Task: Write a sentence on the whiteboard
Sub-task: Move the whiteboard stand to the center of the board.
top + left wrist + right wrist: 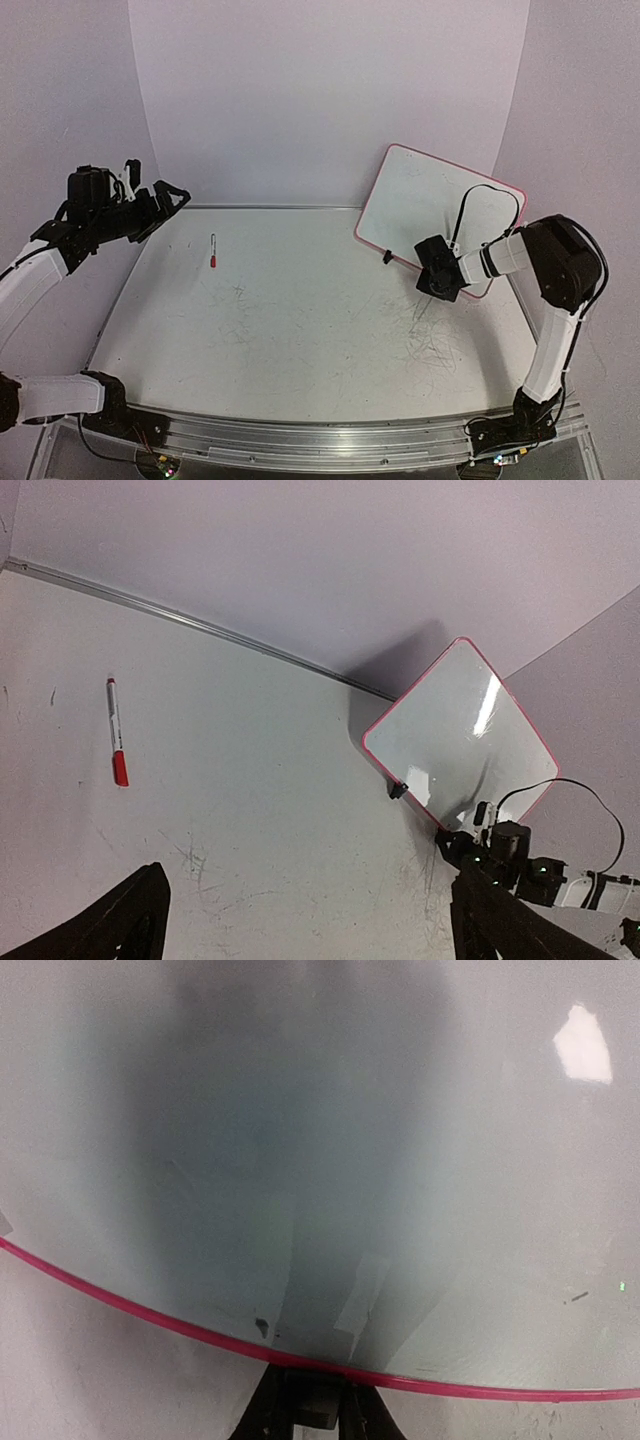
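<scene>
The whiteboard [440, 205], white with a thin red-pink rim, leans tilted at the back right, one corner up against the wall. Its face [330, 1140] is blank with faint smudges; no sentence is written yet. My right gripper [437, 283] sits at the board's lower rim [200, 1328], its dark fingers [262, 1412] shut either side of a black block under that rim. One black clip foot [386, 257] shows to its left. My left gripper [150, 205] hangs open, raised over the table's far left, holding nothing. A white marker with a red cap [213, 250] lies on the tabletop.
The white tabletop [300, 320] carries faint grey scribbles, densest in front of the board [435, 345]. A flat backdrop wall rises behind the table's metal back edge [200, 625]. The right arm's black cable [470, 200] loops across the board face.
</scene>
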{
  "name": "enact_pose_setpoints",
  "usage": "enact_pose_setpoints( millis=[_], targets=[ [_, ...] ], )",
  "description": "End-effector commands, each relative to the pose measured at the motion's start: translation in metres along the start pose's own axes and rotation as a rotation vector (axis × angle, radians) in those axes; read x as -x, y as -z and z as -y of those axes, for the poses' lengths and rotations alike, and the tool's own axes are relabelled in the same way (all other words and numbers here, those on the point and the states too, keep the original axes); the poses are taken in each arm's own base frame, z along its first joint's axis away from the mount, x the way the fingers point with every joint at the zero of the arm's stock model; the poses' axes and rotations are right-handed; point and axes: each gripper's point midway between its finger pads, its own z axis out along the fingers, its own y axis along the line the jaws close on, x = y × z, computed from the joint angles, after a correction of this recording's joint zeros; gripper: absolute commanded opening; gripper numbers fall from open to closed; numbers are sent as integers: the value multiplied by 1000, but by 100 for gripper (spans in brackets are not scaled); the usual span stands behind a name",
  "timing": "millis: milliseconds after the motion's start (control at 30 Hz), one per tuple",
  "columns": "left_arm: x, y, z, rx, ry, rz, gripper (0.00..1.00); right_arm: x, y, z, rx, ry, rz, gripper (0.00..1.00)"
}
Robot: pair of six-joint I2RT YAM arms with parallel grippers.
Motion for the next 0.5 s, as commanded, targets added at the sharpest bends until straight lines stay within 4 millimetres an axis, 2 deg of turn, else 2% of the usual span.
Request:
enact_pose_setpoints(
  millis=[0, 67, 267, 467],
  targets=[
    [-2, -5, -2, 4, -13, -4, 99, -12, 49, -56, 278, 199, 44, 0],
    [-4, -7, -4, 6, -10, -11, 99, -23, 62, -67, 342, 255, 43, 0],
    [-10, -14, -11, 19, -2, -27, 99, -54, 99, -80, 455, 369, 67, 0],
    [-19, -23, -16, 22, 14, -56, 99, -79, 107, -68, 528, 377, 60, 0]
  ],
)
